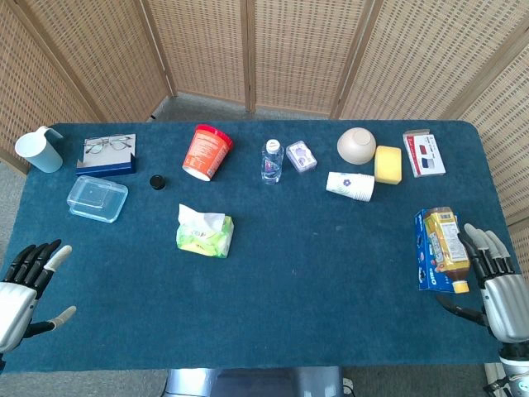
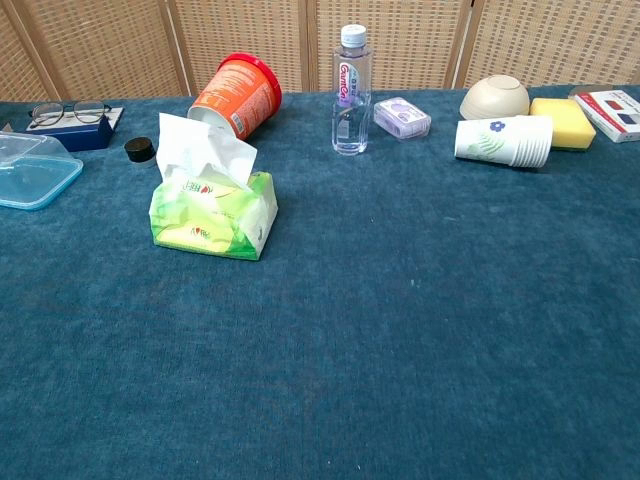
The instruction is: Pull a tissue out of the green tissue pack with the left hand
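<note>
The green tissue pack (image 1: 205, 234) (image 2: 214, 211) lies left of the table's middle, a white tissue (image 1: 198, 217) (image 2: 204, 148) standing up out of its top. My left hand (image 1: 28, 285) hovers at the table's near left corner, fingers spread and empty, well to the left of the pack. At the near right edge my right hand (image 1: 494, 278) is also spread and holds nothing. The chest view shows neither hand.
A clear plastic box (image 1: 97, 198), black cap (image 1: 156, 181), glasses on a blue case (image 1: 107, 154) and pale blue jug (image 1: 40, 150) sit back left. Orange tub (image 1: 206, 151), water bottle (image 1: 272, 160), paper cups (image 1: 350, 185), bowl (image 1: 356, 145), sponge (image 1: 388, 164) line the back. A drink bottle (image 1: 446, 242) lies by my right hand.
</note>
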Robot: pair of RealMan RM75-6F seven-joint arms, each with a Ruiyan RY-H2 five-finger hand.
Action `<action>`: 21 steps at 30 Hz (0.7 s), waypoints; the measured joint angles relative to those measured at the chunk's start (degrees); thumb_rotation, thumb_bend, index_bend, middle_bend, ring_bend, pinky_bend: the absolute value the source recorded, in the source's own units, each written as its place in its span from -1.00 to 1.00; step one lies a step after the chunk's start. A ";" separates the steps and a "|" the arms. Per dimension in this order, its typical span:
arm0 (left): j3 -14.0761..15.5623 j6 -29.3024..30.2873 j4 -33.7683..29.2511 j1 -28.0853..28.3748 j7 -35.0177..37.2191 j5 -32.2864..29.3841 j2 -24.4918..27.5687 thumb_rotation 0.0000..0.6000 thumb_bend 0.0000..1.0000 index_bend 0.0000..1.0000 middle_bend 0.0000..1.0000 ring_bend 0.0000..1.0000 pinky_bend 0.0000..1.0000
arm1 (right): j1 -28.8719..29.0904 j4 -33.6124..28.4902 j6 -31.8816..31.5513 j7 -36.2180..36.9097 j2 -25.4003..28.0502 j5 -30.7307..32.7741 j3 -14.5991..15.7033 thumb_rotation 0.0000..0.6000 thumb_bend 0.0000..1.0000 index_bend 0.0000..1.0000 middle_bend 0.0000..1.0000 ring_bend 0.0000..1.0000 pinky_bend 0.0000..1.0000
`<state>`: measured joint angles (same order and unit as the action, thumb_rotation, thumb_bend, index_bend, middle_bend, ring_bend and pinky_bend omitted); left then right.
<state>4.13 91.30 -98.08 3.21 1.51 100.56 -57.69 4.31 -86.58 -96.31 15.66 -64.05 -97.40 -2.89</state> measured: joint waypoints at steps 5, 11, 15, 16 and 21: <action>0.06 -0.83 -0.07 0.25 -0.21 -0.11 0.13 1.00 -1.00 -1.00 -0.95 -1.00 -0.95 | 0.15 -0.22 0.59 -0.11 0.11 -0.10 0.31 1.00 -1.00 -1.00 -1.00 -1.00 -1.00; -0.66 -2.18 -0.88 1.09 -0.71 -1.16 0.18 1.00 -1.00 -1.00 -0.95 -1.00 -0.95 | 0.50 -0.16 1.16 -0.11 0.05 0.12 0.25 1.00 -1.00 -1.00 -1.00 -1.00 -1.00; -2.04 -5.09 -2.08 3.04 -1.48 -2.93 0.17 1.00 -1.00 -1.00 -0.95 -1.00 -0.95 | 0.60 -0.36 1.48 -0.35 0.01 0.24 0.27 1.00 -1.00 -1.00 -1.00 -1.00 -1.00; -2.70 -6.57 -2.71 3.99 -2.09 -3.83 0.20 1.00 -1.00 -1.00 -0.95 -1.00 -0.95 | 0.69 -0.40 1.69 -0.52 -0.03 0.20 0.32 1.00 -1.00 -1.00 -1.00 -1.00 -1.00; -6.62 -14.75 -6.20 9.60 -6.96 -9.66 0.09 1.00 -1.00 -1.00 -0.96 -1.00 -0.95 | 1.14 -0.17 3.24 -0.97 -0.36 1.03 0.31 1.00 -1.00 -1.00 -1.00 -1.00 -1.00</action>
<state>-2.49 76.55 -104.28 12.81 -5.44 90.90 -57.61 5.45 -86.75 -93.07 14.69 -64.41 -96.37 -2.59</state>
